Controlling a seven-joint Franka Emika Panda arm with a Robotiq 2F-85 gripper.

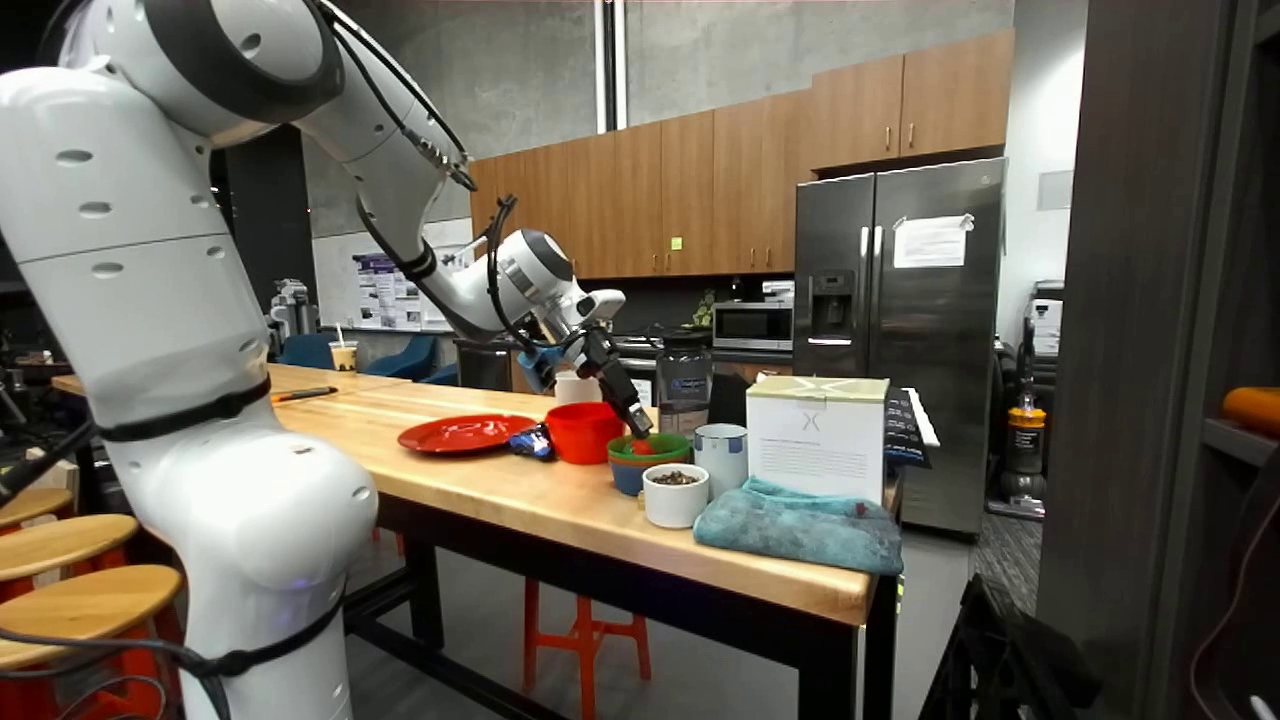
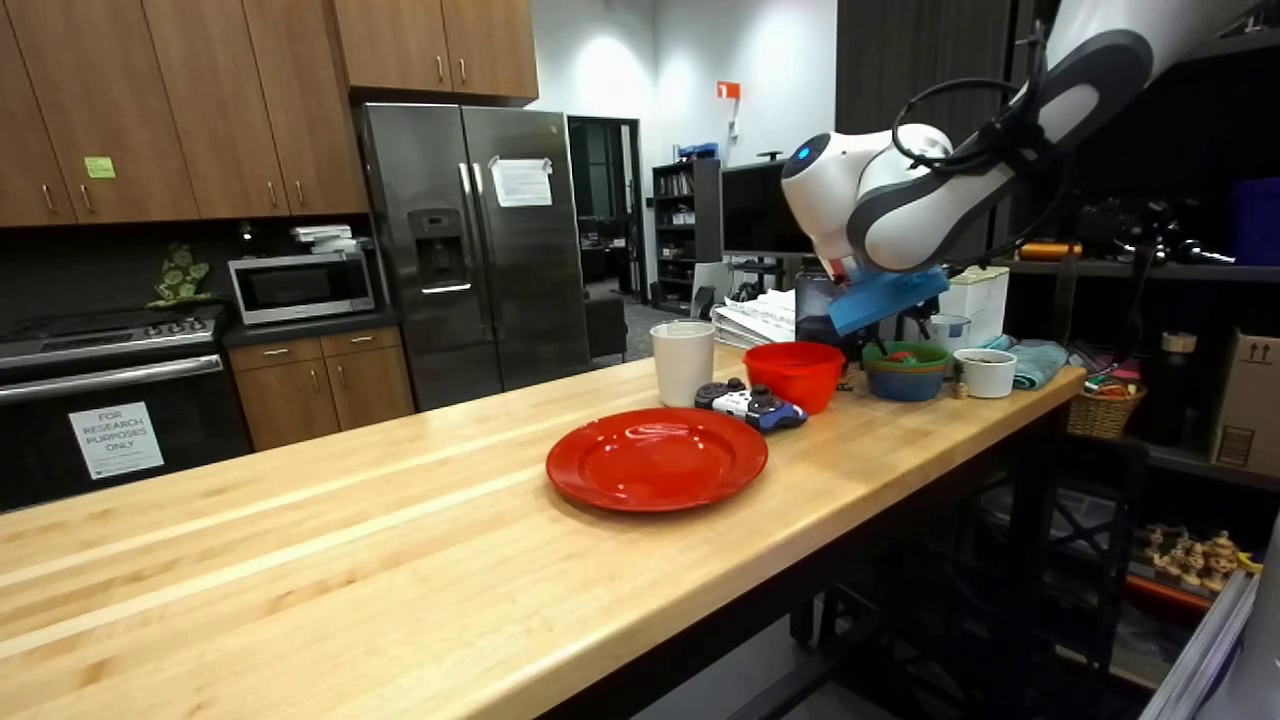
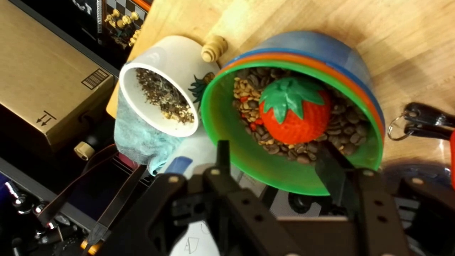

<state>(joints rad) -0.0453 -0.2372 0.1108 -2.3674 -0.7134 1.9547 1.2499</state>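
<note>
Berry (image 3: pixel 295 122), red w/ green leaves, sits just past the tips of the gripper (image 3: pixel 274 145) in the wrist view, roughly btwn its 2 fingers but nearer the right finger (image 3: pixel 330 169). It lies in the green bowl (image 3: pixel 220 106) on beans (image 3: pixel 350 137), leaf end away from the gripper.

Green bowl's stacked in an orange bowl (image 3: pixel 284 56), that in a blue bowl (image 3: pixel 320 42). Its wall rings the berry; near rim crosses btwn the fingers in the wrist view. White cup (image 3: pixel 177 58), w/ dry brown bits inside, is just L of the bowls there, also L of the gripper; wooden piece (image 3: pixel 214 48) beside the cup, towel (image 3: pixel 138 131) past it. R of the gripper: black handles (image 3: pixel 426 112) on a ring.

In both exterior views I see the red bowl (image 1: pixel 583 435) just L of the gripper, then controller (image 2: pixel 750 402), then red plate (image 2: pixel 655 465) farther L. Mug (image 1: pixel 720 460) & box (image 1: pixel 815 450) are off to its R. Jar (image 1: pixel 685 385) is near it, to the R, in an exterior view.

Gripper points down at the bowl, jaws part-way apart. Left finger (image 3: pixel 223 156) in the wrist view shows a gap to the berry; right finger's tip is right at the berry's edge, can't tell from here if it touches.
</note>
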